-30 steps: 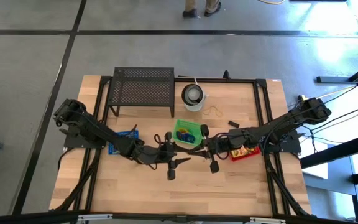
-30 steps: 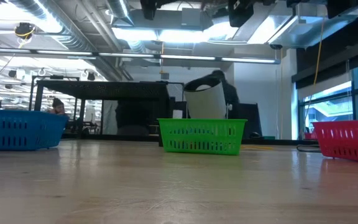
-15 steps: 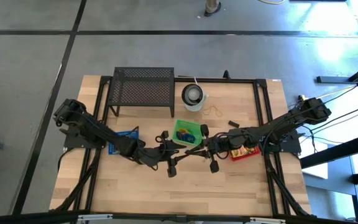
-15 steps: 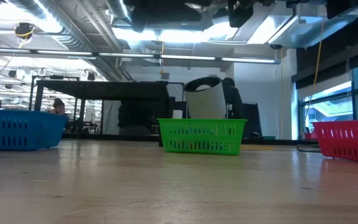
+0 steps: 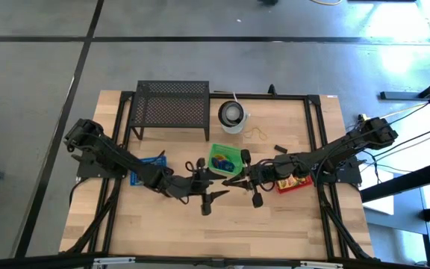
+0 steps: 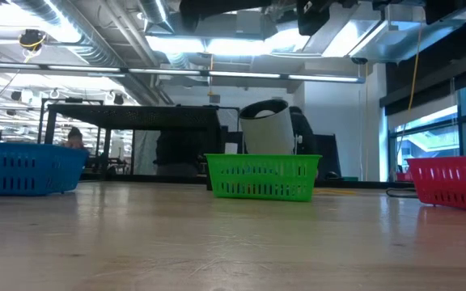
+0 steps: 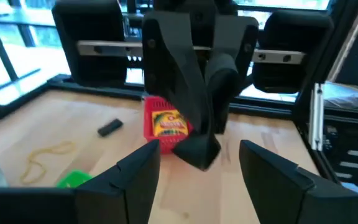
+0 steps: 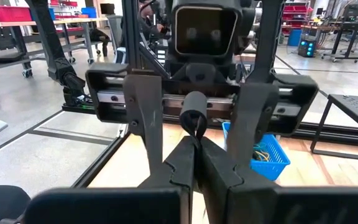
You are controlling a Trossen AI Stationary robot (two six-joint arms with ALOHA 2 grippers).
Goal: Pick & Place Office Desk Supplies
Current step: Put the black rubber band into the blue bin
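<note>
Above the table's middle, just near of the green basket [image 5: 225,159], my two grippers meet tip to tip. My right gripper [image 8: 194,152] is shut on a small black clip [image 8: 194,112]. My left gripper [image 7: 197,171] is open. Its two fingers [image 8: 145,118] stand one on either side of the clip and my right fingertips, with a gap on each side. A yellow crayon box [image 7: 166,123] lies in the red basket [image 5: 293,181]. Coloured small items lie in the green basket. My right gripper pinches the clip's thin lower part [image 8: 196,134] between the free ends of its two fingers. The fingers lie level and come from the table's right side. The clip's rounded black end sticks out past the fingertips, held clear of the table.
A blue basket [image 5: 146,168] sits left of the grippers. The black mesh rack [image 5: 170,108] and white cup [image 5: 232,114] stand at the far edge. A loose rubber band [image 5: 257,134] and a small black piece [image 5: 281,149] lie on the wood beyond the red basket.
My left gripper has opened wider around the clip and no longer touches it. The clip stays in my right gripper. Both arms have kept their place.
</note>
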